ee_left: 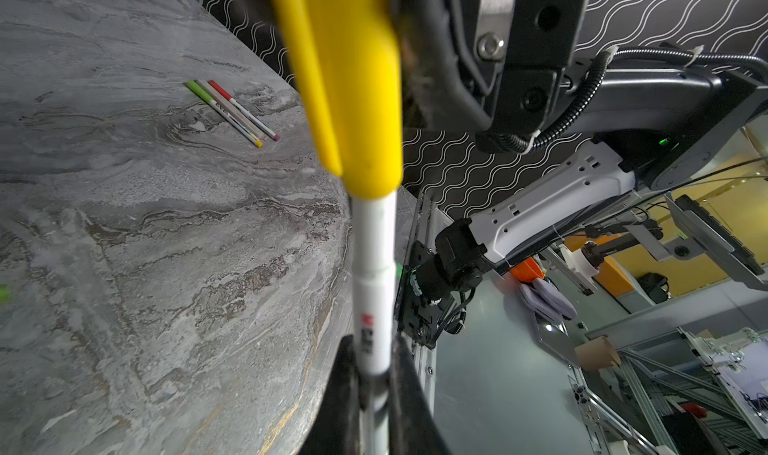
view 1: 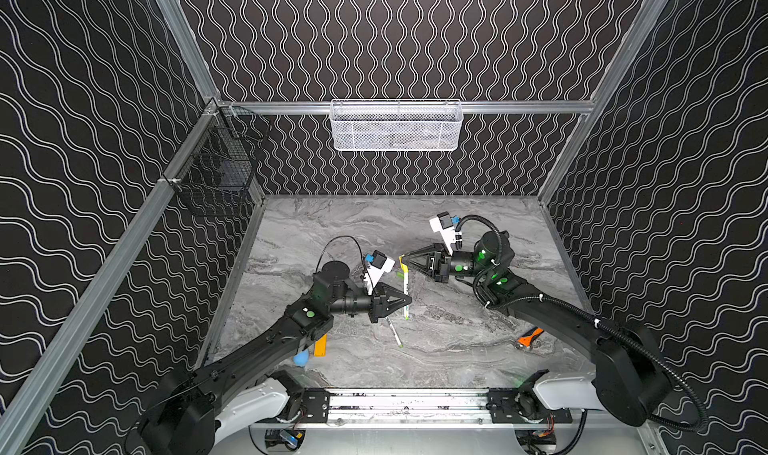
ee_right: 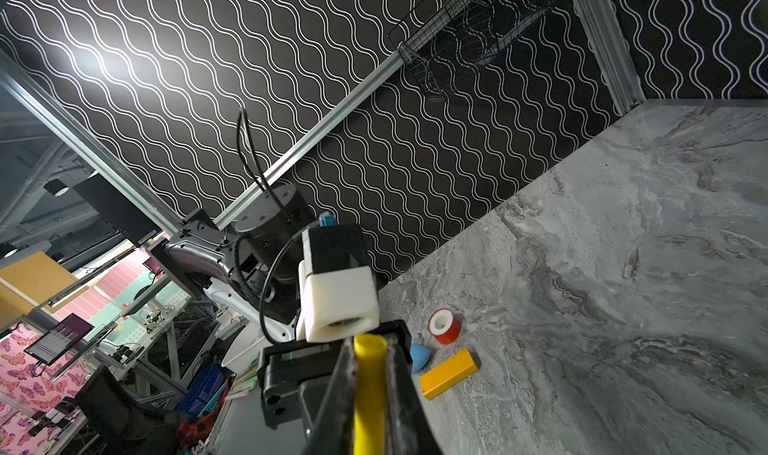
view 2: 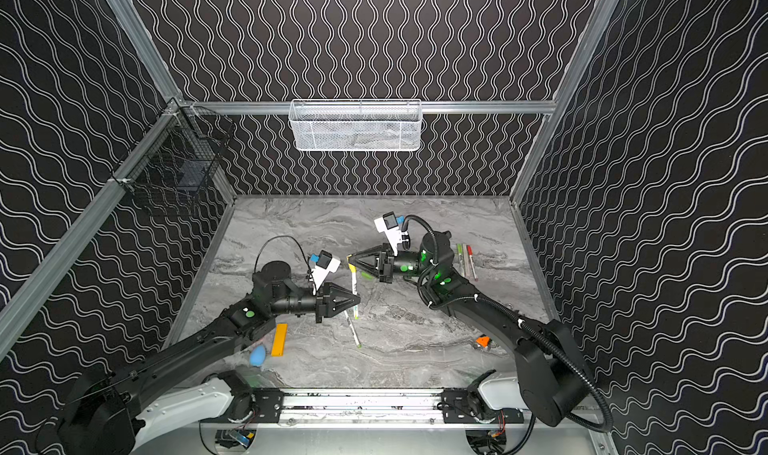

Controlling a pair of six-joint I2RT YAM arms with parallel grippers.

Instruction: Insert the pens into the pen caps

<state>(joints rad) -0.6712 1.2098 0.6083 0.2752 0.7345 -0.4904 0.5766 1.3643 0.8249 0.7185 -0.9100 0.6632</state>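
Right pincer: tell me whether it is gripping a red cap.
No, the right pincer is shut on a yellow cap.

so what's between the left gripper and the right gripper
The white pen, held by the left gripper, runs into the yellow cap pinched by the right gripper; clearest in the left wrist view.

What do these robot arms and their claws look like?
The left arm and right arm are black, with white base shells and green stickers. The left gripper and right gripper have black triangular fingers beneath a white camera block. A ribbed black hose follows the right arm.
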